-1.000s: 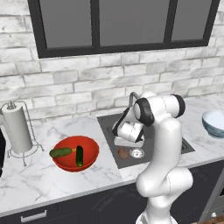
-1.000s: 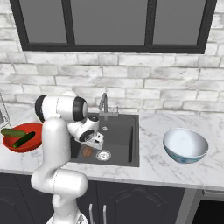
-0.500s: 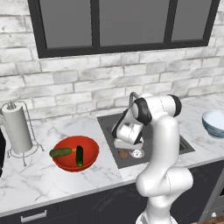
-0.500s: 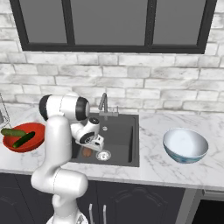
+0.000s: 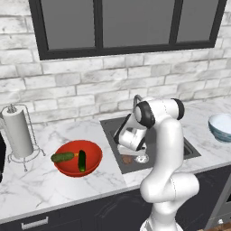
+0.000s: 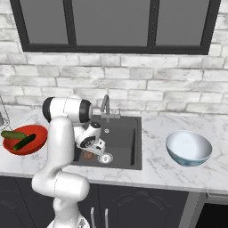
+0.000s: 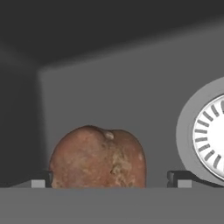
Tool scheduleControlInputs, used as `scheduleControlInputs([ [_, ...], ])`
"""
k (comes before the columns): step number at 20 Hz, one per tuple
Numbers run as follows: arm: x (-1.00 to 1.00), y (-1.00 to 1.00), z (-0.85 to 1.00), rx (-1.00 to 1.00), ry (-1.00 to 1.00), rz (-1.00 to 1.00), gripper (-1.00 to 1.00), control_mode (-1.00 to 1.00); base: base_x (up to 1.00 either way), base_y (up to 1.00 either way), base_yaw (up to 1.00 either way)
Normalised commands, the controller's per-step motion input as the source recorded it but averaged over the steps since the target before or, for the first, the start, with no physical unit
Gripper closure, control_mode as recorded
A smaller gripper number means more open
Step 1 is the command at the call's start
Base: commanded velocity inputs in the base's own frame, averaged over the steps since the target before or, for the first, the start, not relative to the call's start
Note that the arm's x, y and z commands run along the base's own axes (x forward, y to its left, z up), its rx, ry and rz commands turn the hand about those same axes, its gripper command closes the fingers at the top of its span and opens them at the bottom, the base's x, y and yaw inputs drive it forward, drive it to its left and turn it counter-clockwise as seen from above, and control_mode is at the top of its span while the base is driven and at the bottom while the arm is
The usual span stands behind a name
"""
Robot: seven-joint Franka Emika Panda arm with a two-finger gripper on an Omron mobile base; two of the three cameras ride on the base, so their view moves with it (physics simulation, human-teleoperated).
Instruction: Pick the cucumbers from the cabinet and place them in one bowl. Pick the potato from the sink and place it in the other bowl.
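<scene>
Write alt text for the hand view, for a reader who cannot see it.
A brown potato lies close up on the dark grey floor of the sink, between the two dark fingertips of the open gripper. The round silver drain sits just right of it, cut off by the picture's edge.

Claw point(image 7: 111, 180) sits low inside the sink point(image 5: 113, 126), right above the potato point(image 7: 97, 157); potato lies between its fingertips point(image 7: 40, 179), on the basin floor. Drain point(image 7: 210, 138) just beside the potato, to the claw's right. Faucet point(image 6: 105, 106) behind the claw at the sink's back rim. Bowl point(image 5: 94, 155) with both cucumbers point(image 5: 62, 157) on the counter point(image 5: 36, 185) well to its left; other bowl point(image 6: 189, 147) on the counter well to its right.
</scene>
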Motion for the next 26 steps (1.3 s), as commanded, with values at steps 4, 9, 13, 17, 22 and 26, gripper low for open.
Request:
scheduleControlInputs([
  [4, 0.0, 0.0, -0.17, 0.0, 0.0, 0.0, -1.0, -1.0, 0.0, 0.0, 0.0],
  [9, 0.0, 0.0, -0.4, 0.0, 0.0, 0.0, -1.0, -1.0, 0.0, 0.0, 0.0],
  [13, 0.0, 0.0, -0.68, 0.02, 0.0, 0.0, -1.0, -1.0, 0.0, 0.0, 0.0],
  [17, 0.0, 0.0, -0.49, 0.06, 0.0, 0.0, -1.0, -1.0, 0.0, 0.0, 0.0],
  [22, -0.02, 0.0, -0.12, 0.05, 0.03, 0.0, -1.0, -1.0, 0.0, 0.0, 0.0],
  [26, 0.0, 0.0, -0.04, 0.03, 0.01, 0.0, 1.0, -1.0, 0.0, 0.0, 0.0],
])
